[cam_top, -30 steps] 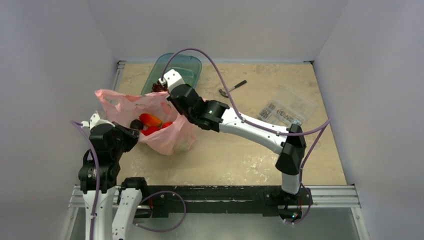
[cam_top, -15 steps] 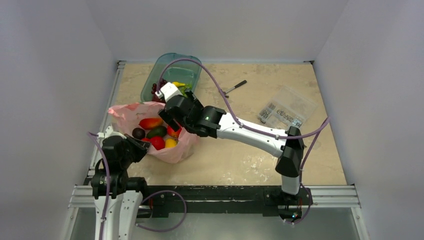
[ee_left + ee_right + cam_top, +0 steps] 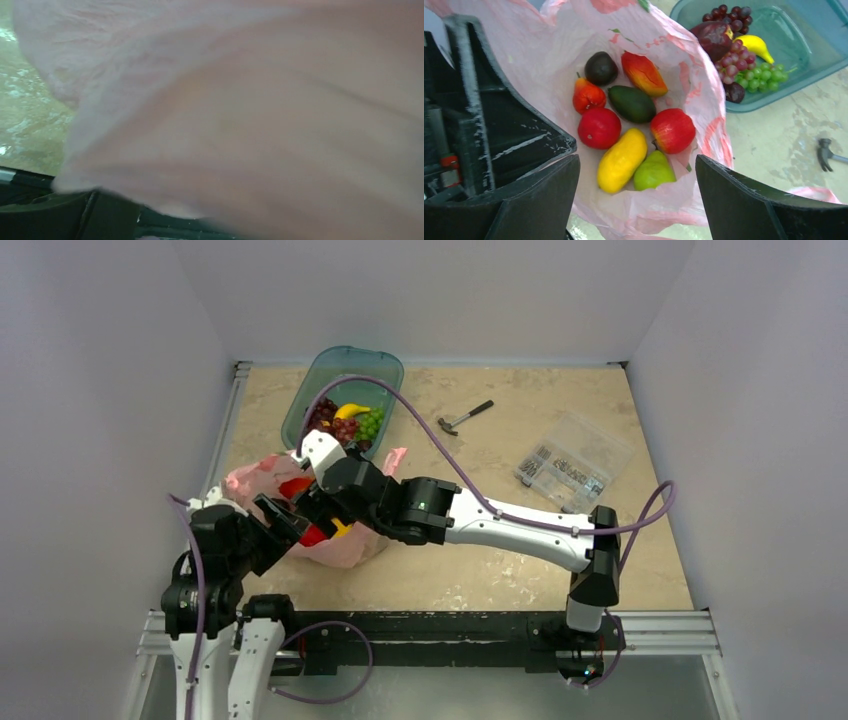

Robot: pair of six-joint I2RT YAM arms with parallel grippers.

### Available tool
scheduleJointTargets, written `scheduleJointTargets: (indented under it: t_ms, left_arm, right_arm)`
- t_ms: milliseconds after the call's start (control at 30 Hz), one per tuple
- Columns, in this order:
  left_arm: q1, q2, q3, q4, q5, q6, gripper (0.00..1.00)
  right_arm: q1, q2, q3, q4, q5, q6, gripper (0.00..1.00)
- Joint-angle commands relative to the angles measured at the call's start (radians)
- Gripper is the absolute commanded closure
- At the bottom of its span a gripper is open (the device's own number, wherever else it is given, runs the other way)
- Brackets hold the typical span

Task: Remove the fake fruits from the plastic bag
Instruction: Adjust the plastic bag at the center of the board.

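- The bag [image 3: 696, 85] lies on the bench [image 3: 480, 560] on its near left part, mouth spread upward. The fruits sit loose in its bottom, in plain sight from the right wrist.
- The right fingers [image 3: 749, 200] slant toward that mouth, so the fruits show between them in the wrist view. The right arm is the one lined up to reach in.
- Nearest the gap are a yellow fruit [image 3: 622, 160] and a green pear [image 3: 653, 171], touching each other. Two red apples [image 3: 599, 128] flank them just above in that view.
- The yellow fruit's long axis slants from lower left to upper right in the wrist view. It runs more along the fingers than across the gap, so by my reading a reach along the fingers' slant would close over its narrow width.
- The right fingers are spread wide, grasp nothing and touch nothing. The bag's wall runs close by both.
- The left fingers [image 3: 275, 520] are at the bag's near-left rim, with pink film draped against them. The left wrist view is filled by blurred plastic. I cannot tell whether they pinch the rim or have let go.
- A teal tray [image 3: 385, 365] sits just beyond the bag, holding grapes and a banana, likely where picked fruit goes.
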Motion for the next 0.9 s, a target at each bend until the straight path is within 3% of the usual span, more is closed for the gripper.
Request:
scheduleJointTargets:
  t_ms: [0,67,200,400,633,733,800,867]
  left_arm:
    - [0.005,0.011,0.15,-0.156,-0.102,0.062,0.2]
    - [0.004,-0.011,0.203,-0.186,-0.18,0.075,0.2]
    - [0.004,-0.098,0.247,-0.108,-0.189,0.23,0.27]
    - [-0.014,-0.093,0.28,-0.059,-0.32,0.413,0.21]
    - [-0.03,-0.022,0.311,0.082,-0.313,0.632,0.12]
    - [-0.029,0.005,0.274,0.174,-0.371,0.635,0.06]
    - [-0.03,0.019,0.229,0.237,-0.392,0.623,0.07]
    - [-0.03,0.027,0.184,0.279,-0.391,0.613,0.14]
  right_arm:
    - [0.004,-0.003,-0.003,0.091,-0.115,0.02,0.15]
    - [0.004,-0.001,-0.025,0.125,-0.144,0.027,0.2]
    - [0.005,-0.007,-0.142,0.264,-0.246,0.078,0.44]
    - [0.005,0.023,-0.311,0.393,-0.295,0.184,0.56]
    - [0.005,0.0,-0.415,0.428,-0.352,0.248,0.6]
    - [0.006,-0.014,-0.429,0.447,-0.362,0.27,0.6]
    - [0.006,-0.017,-0.42,0.439,-0.341,0.272,0.59]
    - [0.006,-0.014,-0.395,0.416,-0.294,0.274,0.56]
